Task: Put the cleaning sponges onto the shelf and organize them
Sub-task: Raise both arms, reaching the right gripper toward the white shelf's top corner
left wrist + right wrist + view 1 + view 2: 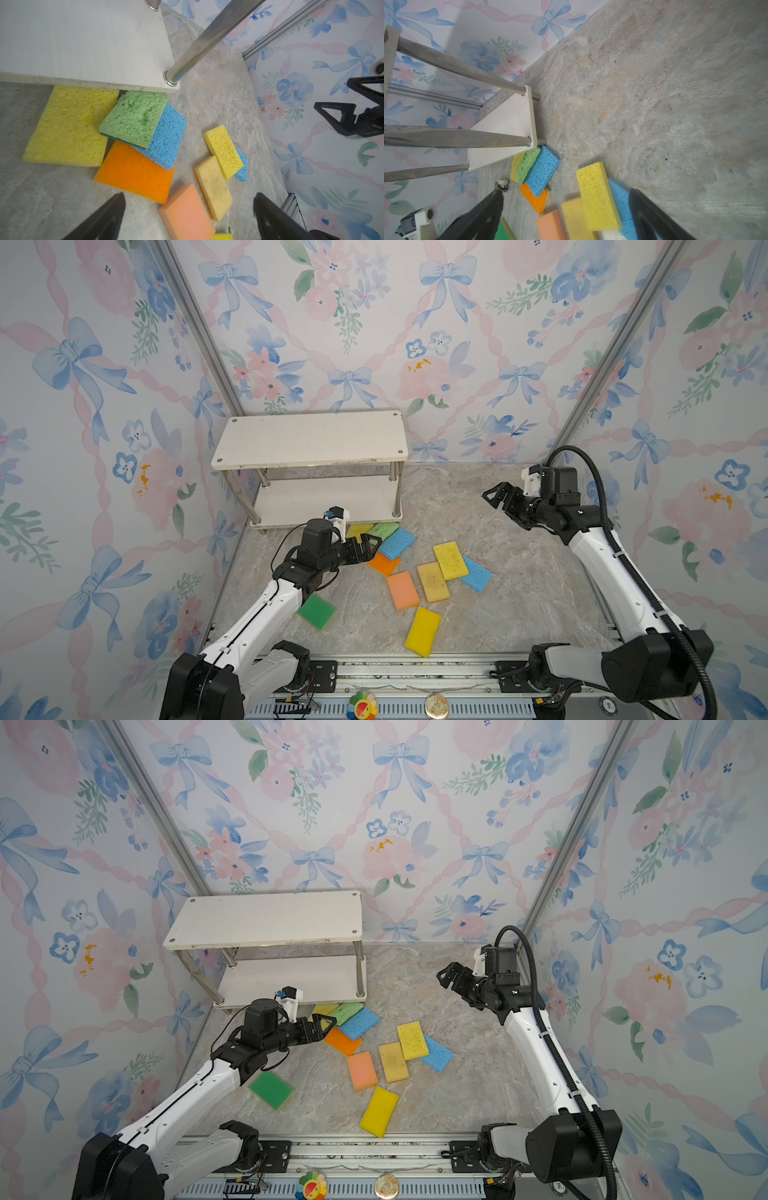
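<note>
left gripper point(371, 548) is held spread wide, nothing pinched, at the pile by the shelf point(309, 439) front edge. right gripper point(494, 495) is held spread too, raised, empty. All 10 cleaning sponges point(450, 560) are scattered on the tabletop point(519, 580).

We see the shelf point(266, 919) at the back wall, sponges all on the table point(457, 1094). L gripper point(328, 1027) hangs open at the edge of a pile by the shelf front: light green sponge point(347, 1011), blue sponge point(359, 1023) & orange sponge point(343, 1042) overlapping. R gripper point(444, 975) is open, well apart from them. Dark green sponge point(271, 1090) lies beside the L arm.
</note>
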You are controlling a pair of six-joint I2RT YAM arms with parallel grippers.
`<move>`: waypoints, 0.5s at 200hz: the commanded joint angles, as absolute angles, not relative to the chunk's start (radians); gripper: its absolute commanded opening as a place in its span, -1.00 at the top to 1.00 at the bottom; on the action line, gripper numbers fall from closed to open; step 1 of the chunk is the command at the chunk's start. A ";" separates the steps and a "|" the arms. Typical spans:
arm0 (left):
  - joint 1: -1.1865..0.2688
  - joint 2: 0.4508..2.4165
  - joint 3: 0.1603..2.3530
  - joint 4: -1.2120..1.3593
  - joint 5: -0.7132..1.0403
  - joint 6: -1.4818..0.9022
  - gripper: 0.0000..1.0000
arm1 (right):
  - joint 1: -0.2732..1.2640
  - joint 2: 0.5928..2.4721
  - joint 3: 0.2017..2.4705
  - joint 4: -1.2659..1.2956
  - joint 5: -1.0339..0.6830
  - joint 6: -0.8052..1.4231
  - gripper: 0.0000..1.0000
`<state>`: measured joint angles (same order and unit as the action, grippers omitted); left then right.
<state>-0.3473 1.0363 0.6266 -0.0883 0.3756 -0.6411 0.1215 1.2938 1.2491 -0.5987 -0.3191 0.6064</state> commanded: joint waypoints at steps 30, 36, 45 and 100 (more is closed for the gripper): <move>-0.389 0.977 0.555 -0.108 0.359 -0.693 -0.96 | 0.210 1.292 1.208 -0.649 -0.324 0.618 -0.94; -0.391 0.972 0.548 -0.108 0.358 -0.697 -0.96 | 0.221 1.295 1.202 -0.655 -0.321 0.617 -0.94; -0.391 0.965 0.541 -0.109 0.356 -0.698 -0.96 | 0.240 1.300 1.197 -0.668 -0.315 0.615 -0.94; -0.392 0.953 0.540 -0.108 0.363 -0.677 -0.96 | 0.348 1.394 1.313 -0.615 -0.373 0.614 -0.94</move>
<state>-0.3870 0.9604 0.5472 -0.1059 0.3637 -0.6853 0.3027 1.3308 1.2201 -0.6327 -0.3271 0.6109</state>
